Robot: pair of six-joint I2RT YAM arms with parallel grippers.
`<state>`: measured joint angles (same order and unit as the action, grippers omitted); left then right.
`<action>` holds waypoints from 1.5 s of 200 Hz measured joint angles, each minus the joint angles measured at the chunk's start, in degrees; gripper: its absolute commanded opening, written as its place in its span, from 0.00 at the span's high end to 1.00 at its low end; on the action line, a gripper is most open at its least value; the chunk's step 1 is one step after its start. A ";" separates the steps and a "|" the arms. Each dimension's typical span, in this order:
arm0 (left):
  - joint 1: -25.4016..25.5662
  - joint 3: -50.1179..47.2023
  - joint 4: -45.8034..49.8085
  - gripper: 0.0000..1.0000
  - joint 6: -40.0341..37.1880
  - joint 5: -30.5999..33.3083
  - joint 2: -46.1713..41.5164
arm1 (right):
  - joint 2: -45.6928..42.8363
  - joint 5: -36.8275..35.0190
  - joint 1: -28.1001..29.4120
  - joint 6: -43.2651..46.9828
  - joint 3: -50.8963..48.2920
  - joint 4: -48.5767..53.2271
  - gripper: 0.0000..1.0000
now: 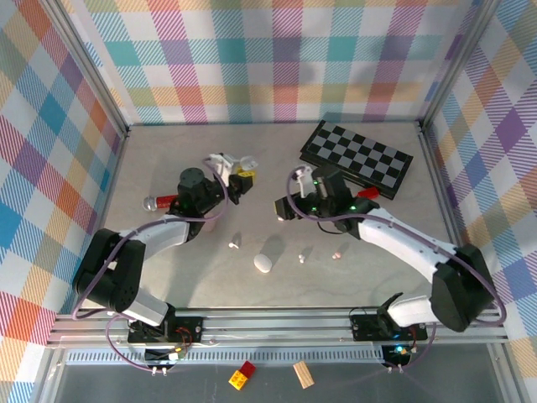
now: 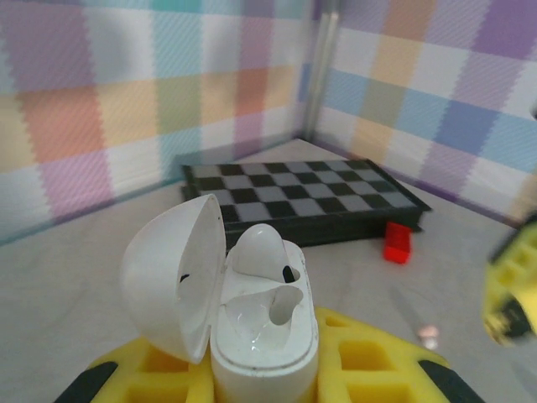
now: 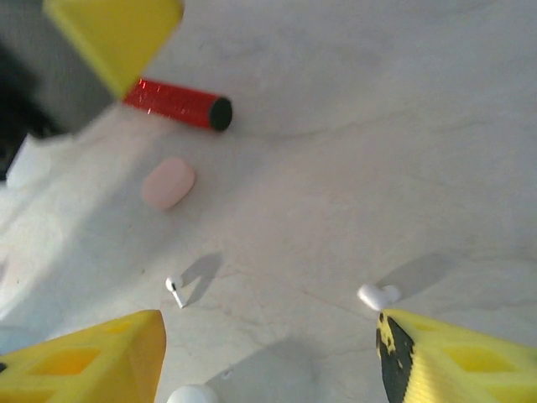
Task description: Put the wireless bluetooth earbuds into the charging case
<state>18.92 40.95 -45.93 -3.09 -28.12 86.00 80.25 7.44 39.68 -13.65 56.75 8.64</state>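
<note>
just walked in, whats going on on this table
The left gripper holds an open white charging case upright, lid flipped back, with one earbud seated and the other slot empty. The right gripper hovers open above the table, where loose earbuds lie not yet picked up, near a pink case and a red cylinder.

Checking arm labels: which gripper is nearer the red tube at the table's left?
Left. The left gripper, shut on the open charging case, is just right of the red tube. The right gripper is farther right, beyond it.
</note>
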 measured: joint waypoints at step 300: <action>-24.11 2.40 4.09 1.00 5.73 -1.16 -8.22 | 62.27 -4.55 18.14 14.43 71.41 55.93 0.58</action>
<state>-5.19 43.35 -41.85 2.63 -29.28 77.78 142.52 2.90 57.82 0.78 128.16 64.58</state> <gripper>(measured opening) 0.206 0.428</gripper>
